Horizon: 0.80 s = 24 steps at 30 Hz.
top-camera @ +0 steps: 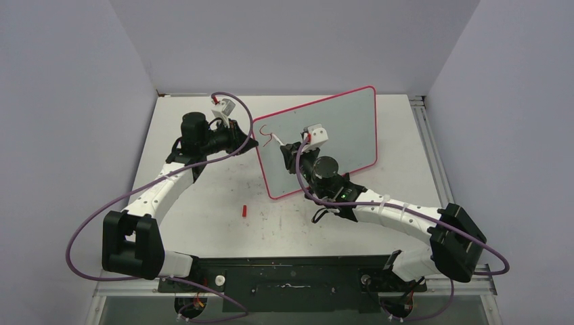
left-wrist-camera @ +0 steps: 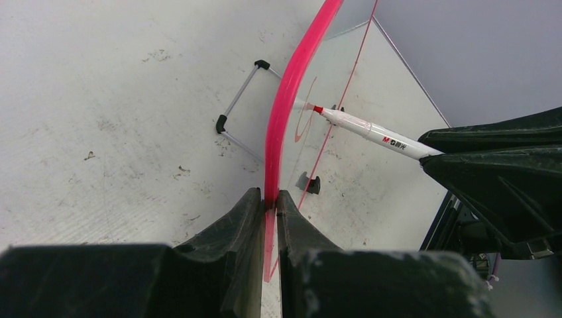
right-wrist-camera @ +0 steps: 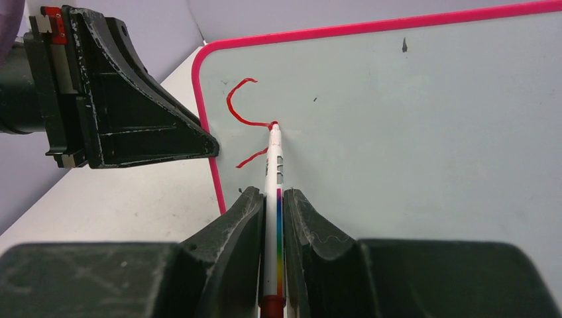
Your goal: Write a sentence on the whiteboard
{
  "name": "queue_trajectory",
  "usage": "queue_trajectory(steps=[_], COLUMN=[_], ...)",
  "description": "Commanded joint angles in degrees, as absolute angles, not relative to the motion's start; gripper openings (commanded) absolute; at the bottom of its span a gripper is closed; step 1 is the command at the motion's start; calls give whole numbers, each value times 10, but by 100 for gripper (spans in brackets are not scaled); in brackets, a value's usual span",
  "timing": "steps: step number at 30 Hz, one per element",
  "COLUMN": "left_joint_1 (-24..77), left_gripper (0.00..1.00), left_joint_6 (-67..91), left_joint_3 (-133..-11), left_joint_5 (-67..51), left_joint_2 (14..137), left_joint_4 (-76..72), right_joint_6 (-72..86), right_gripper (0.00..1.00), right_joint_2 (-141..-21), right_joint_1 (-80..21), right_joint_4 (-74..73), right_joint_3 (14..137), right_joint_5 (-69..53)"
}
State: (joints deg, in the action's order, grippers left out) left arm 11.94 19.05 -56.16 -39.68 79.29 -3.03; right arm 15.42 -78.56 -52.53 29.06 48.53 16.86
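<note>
Overhead view of two robot arms working at a whiteboard (top-camera: 345, 125). The board stands propped at a slant near the middle of a scuffed white counter (top-camera: 203, 203), its writing face turned toward the right arm.

The left pincer (left-wrist-camera: 270, 197) is closed narrow on the board's pink rim at its left edge and steadies it. The right pincer (right-wrist-camera: 273, 193) is clamped around a slim white marker (right-wrist-camera: 273, 152), gripping the barrel partway along. The red tip touches the board near the upper left corner.

Of the sentence (right-wrist-camera: 230, 105), only the first red strokes show: a curve like the top of a capital S, with a short stroke below it. The rest of the board is blank, so the writing has barely begun.

A small red piece, probably the marker's cap (top-camera: 244, 210), lies on the counter well apart from the board.

The board looks thin, light and stiff, with a smooth, slick face. It would likely slide or tip under pen pressure, so the rim is the sensible place to hold it. The marker is narrow and smooth and could twist in the grip. It is probably best held mid-barrel with light pressure on the tip.
</note>
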Motion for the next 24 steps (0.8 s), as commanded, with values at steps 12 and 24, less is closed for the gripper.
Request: queue_trajectory(steps=[12, 24], left_joint_1=[122, 122], left_gripper=[0, 0], left_joint_6=[189, 189], left_joint_3=[-564, -564], left_joint_5=[-413, -412], left_joint_2=[769, 770], left_joint_4=[-49, -48], right_joint_6=[157, 146], right_gripper=[5, 5], right_joint_2=[-768, -740], right_joint_1=[-506, -510], right_joint_4=[299, 316], right_joint_3=[493, 480], right_joint_5=[221, 189])
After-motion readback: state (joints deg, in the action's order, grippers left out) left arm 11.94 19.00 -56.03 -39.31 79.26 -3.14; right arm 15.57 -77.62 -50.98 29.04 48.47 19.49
